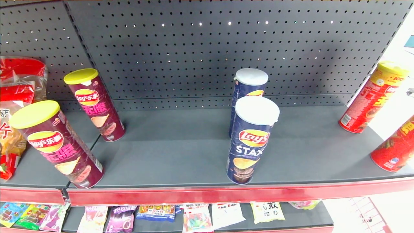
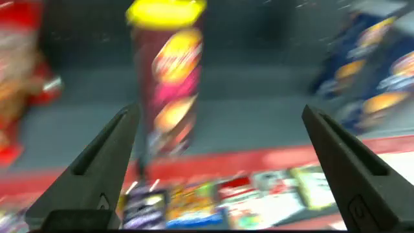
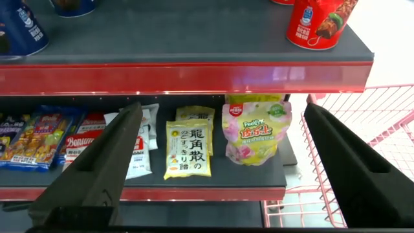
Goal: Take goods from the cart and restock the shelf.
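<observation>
Presently on view, upper shelf (image 1: 194, 152): flat dark-grey sheet metal with a glossy red front lip and a perforated pegboard back (image 1: 194, 48).

- Maroon cans, two, tall cardboard cylinders with yellow plastic lids: one at the front left edge (image 1: 59, 145), one farther back near the pegboard (image 1: 97, 105).
- Navy cans, two, with white lids: one at the front edge around the middle (image 1: 250, 142), the other close behind it (image 1: 247, 85).
- Red cans, two, at the right end: one toward the back with a yellow lid (image 1: 372, 97), one at the front right corner (image 1: 393, 145).
- Crinkly bags (image 1: 16, 97), stacked at the left end.
- Lower shelf (image 1: 310, 216): a row of flat packets (image 1: 197, 216) and a soft pink-and-green pouch (image 3: 255, 129) near its right end.
- Cart (image 3: 381, 110): pink wire mesh, just beside the lower shelf's right end.
- Left gripper (image 2: 220, 110): dark wedge fingers spread wide, empty, facing the front maroon can.
- Right gripper (image 3: 223, 105): likewise spread and empty, before the lower shelf's packets.
</observation>
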Available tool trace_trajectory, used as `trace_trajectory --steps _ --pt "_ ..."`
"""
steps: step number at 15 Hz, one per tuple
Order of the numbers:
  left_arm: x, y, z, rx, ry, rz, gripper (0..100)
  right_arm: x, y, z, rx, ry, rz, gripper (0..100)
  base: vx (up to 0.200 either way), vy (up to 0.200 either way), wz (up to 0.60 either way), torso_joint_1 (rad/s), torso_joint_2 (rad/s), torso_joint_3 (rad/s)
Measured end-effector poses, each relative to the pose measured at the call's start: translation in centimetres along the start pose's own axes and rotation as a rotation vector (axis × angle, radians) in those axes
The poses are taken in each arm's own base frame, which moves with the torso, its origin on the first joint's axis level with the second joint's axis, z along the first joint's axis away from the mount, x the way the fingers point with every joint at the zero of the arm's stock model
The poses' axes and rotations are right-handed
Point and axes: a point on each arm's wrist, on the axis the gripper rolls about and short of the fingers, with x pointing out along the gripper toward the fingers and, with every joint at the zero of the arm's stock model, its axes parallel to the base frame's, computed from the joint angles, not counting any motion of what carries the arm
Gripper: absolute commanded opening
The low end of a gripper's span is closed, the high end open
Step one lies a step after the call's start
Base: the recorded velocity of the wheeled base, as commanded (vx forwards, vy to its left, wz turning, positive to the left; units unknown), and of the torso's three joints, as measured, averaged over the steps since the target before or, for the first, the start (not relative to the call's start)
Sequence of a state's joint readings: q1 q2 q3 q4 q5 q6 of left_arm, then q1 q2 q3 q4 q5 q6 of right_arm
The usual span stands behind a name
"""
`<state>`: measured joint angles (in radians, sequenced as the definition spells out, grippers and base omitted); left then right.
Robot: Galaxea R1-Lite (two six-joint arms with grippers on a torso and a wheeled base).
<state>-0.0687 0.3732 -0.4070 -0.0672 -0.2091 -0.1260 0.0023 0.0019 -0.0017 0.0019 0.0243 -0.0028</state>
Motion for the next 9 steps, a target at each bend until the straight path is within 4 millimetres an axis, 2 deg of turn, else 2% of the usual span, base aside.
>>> trace_trajectory --steps 2,3,6,9 --pt "3.3 -0.1 2.8 -0.030 0.089 -0.189 100 0.0 0.0 0.0 0.000 0.000 0.000 100 0.000 0.000 0.00 0.000 0.00 0.000" --pt "4.9 -0.1 3.3 -0.016 0.134 -0.265 100 0.0 0.0 0.0 0.000 -0.001 0.000 100 0.000 0.000 0.00 0.000 0.00 0.000" --pt "9.3 -0.5 3.0 0.068 0.263 -0.422 100 0.0 0.0 0.0 0.000 0.000 0.000 100 0.000 0.000 0.00 0.000 0.00 0.000" --pt "12.1 -1.5 1.6 0.108 0.369 -0.537 100 0.0 0.0 0.0 0.000 -0.001 0.000 100 0.000 0.000 0.00 0.000 0.00 0.000"
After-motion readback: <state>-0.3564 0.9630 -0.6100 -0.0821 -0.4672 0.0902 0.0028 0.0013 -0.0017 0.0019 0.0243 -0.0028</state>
